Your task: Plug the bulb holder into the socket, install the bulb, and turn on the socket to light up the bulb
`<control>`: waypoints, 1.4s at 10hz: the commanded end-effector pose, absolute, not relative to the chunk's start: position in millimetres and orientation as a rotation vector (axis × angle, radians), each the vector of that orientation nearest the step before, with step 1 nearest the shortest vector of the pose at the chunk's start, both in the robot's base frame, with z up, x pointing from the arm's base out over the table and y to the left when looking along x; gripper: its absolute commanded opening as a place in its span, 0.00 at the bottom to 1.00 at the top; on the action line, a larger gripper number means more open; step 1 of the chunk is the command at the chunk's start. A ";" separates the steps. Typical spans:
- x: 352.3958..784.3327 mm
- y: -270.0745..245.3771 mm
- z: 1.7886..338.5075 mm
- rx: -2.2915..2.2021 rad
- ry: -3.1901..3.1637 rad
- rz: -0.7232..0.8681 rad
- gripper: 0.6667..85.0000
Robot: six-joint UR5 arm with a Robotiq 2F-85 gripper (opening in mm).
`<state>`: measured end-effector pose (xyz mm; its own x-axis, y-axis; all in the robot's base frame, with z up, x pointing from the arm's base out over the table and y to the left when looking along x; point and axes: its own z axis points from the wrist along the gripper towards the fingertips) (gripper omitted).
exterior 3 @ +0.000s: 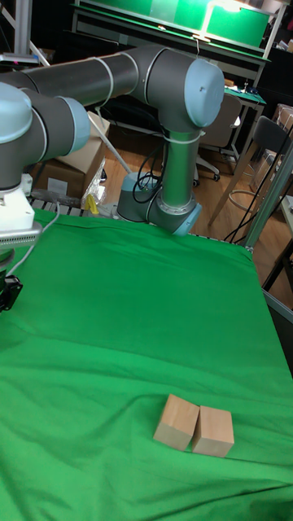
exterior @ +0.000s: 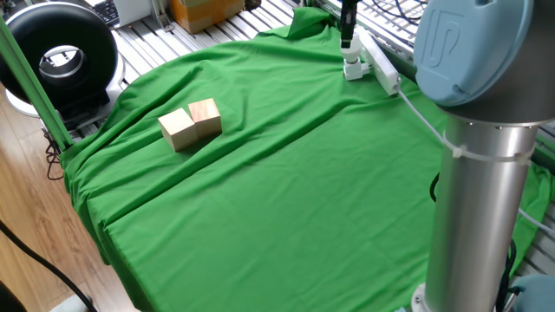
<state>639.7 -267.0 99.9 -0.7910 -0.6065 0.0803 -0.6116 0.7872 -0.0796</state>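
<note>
At the far edge of the tabletop (exterior: 286, 199) we see our hand (exterior: 347, 39) down around the top of the bulb (exterior: 351, 65), which stands upright beside the near end of the socket (exterior: 381, 69); we cannot tell whether the fingers are apart or closed. Below the bulb a white base may be the holder, too small to make out. Well apart, two wooden blocks (exterior: 191, 124) lie touching on the green cloth.

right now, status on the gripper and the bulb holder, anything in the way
Gripper above bulb holder, open or shut unclear. Holder upright beside the socket, plugged in. Two wooden blocks far off, nothing in the way.
</note>
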 end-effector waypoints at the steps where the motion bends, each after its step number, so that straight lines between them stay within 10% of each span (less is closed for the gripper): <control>1: 641.3 -265.6 99.3 0.868 -2.979 0.192 0.00; 8: 640.8 -271.6 101.3 0.779 -3.001 0.246 0.02; 14: 634.3 -272.0 102.7 0.962 -2.924 0.246 0.25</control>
<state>636.3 -272.0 101.1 -0.8351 -0.5419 0.0948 -0.5501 0.8232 -0.1406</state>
